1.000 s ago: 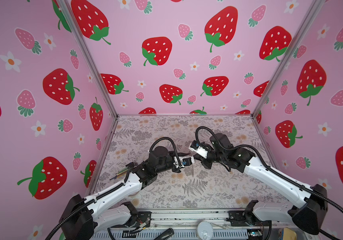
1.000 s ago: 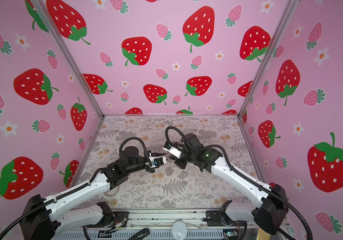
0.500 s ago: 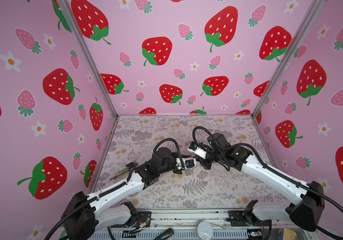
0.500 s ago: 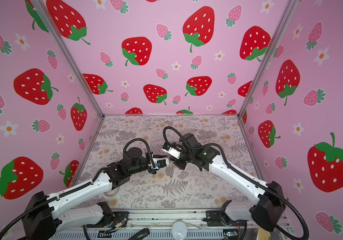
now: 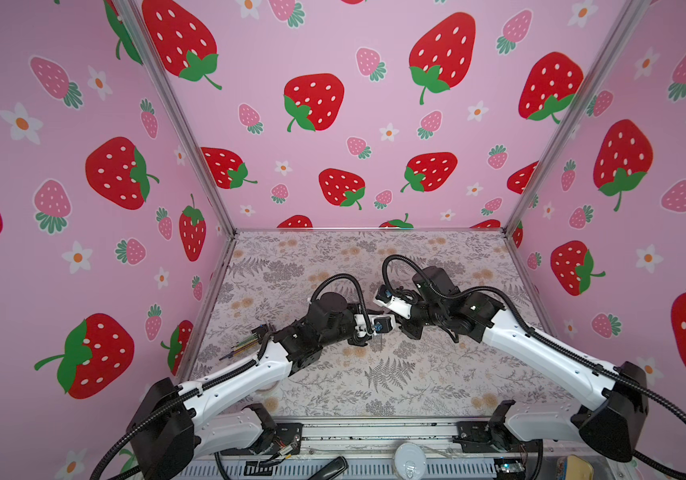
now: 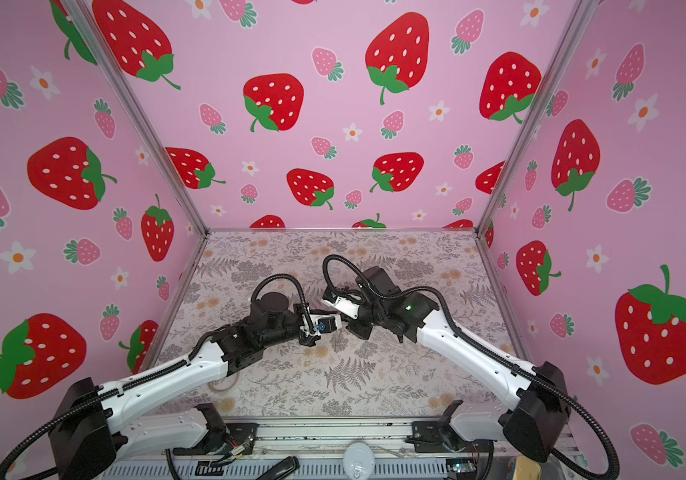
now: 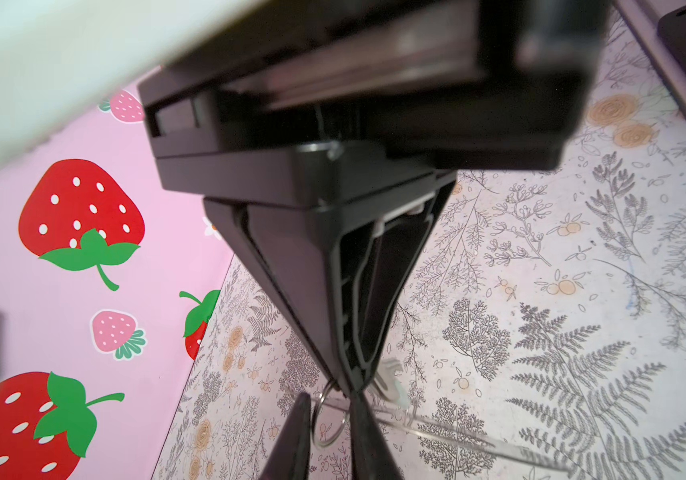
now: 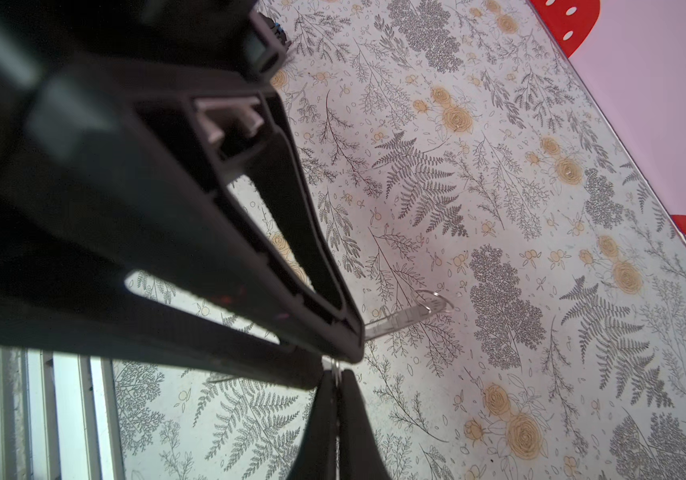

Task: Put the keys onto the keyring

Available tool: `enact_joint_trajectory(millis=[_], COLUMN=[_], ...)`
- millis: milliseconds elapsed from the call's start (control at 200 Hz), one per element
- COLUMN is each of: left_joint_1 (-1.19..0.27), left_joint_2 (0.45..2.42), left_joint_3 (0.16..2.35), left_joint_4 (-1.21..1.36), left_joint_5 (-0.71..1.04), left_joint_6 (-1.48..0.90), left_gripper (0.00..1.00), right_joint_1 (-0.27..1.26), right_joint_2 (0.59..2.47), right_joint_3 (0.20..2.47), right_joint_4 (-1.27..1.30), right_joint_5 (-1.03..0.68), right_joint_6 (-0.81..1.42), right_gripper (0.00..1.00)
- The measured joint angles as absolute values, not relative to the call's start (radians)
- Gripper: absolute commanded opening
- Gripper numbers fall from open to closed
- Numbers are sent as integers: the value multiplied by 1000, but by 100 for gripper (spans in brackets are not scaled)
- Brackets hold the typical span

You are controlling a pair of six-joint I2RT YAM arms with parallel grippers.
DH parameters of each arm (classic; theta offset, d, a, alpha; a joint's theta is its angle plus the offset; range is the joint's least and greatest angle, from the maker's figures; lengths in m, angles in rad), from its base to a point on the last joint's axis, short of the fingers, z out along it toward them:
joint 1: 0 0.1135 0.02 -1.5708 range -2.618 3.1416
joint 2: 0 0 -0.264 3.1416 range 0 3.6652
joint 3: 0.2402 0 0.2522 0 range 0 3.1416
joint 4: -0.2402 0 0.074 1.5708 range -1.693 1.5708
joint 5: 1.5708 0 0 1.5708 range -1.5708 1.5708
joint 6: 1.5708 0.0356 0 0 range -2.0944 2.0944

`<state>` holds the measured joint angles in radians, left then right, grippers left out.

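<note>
We see the left fingers (image 7: 349, 384) almost together. The right fingers' tips pinch the top of the keyring (image 7: 343, 436), a small wire ring hanging near the bottom edge of the left wrist view, just left of centre. In the right wrist view that ring shows edge-on between them.

At the left fingers' tips is the key (image 8: 405, 319), a flat silvery strip sticking out toward the right of the frame, with a small wire loop (image 8: 433, 299) at its far end. Key and keyring lie near each other, but we cannot tell whether they touch.

In both top views the wrists meet over the middle of the counter (image 5: 333, 257). A second ago they stood slightly further apart, and the right one has since slid toward frame left.
</note>
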<state>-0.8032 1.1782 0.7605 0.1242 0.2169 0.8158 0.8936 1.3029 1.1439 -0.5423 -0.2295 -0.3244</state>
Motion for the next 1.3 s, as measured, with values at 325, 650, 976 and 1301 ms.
enact_joint_trajectory(millis=[325, 650, 976, 1301], left_joint_1=[-804, -801, -705, -664], left_joint_2=[1200, 1201, 1196, 1196], left_joint_3=[782, 787, 764, 744], left_joint_4=[92, 86, 205, 382], left_joint_5=[215, 225, 419, 526], left_joint_6=[816, 804, 600, 390], left_gripper=[11, 0, 0, 0], right_joint_1=[907, 917, 920, 920], right_joint_2=[1303, 1275, 1021, 1000], right_joint_3=[1144, 1122, 937, 847], right_joint_4=[-547, -513, -303, -180], right_joint_5=[-187, -146, -69, -79], right_joint_6=[-374, -390, -345, -256], right_gripper=[0, 29, 43, 44])
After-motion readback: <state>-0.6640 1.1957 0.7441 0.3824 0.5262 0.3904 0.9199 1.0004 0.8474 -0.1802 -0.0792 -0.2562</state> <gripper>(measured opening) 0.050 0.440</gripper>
